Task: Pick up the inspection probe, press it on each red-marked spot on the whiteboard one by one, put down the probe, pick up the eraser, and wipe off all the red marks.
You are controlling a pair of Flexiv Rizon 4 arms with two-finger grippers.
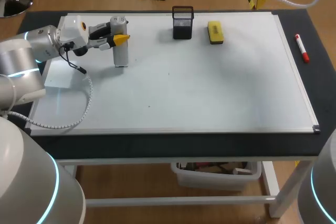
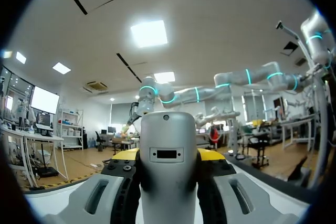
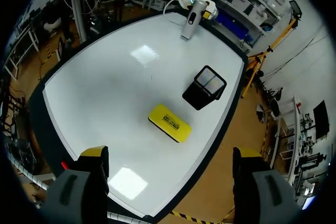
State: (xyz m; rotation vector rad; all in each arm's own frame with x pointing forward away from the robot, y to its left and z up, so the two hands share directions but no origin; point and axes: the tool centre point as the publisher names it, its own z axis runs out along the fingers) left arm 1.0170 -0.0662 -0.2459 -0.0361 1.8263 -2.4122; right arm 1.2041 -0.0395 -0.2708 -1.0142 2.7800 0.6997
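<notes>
So the probe (image 1: 121,51) is held upright above the whiteboard (image 1: 210,93), far-left part of it, foot clear of the surface. The left gripper (image 1: 119,39) comes at it sideways and is clamped on the upper body. In the left wrist view a yellow tip sits tight against each side, so that's a proper two-sided hold. Imo grabbing it high and from the side makes sense bc it keeps the probe vertical and leaves the bottom end free to press down.

Tbh I can't make out any red marks on the board from these shots, so no idea where the spots are or how many are left.

The eraser (image 1: 215,32) lies flat near the far edge, just beside the black mesh pen cup (image 1: 182,23) and well apart from the probe. Prob parked there to stay out of the way till the wiping step.

The red marker (image 1: 301,48) is off the board, on the dark table (image 1: 320,77) cover to the right.

The right gripper (image 3: 170,152) hangs high over the board, fingers spread wide, nothing in them, w/ the eraser below and just ahead of it. Looks like it's waiting its turn, maybe for the eraser, but that's a guess.
</notes>
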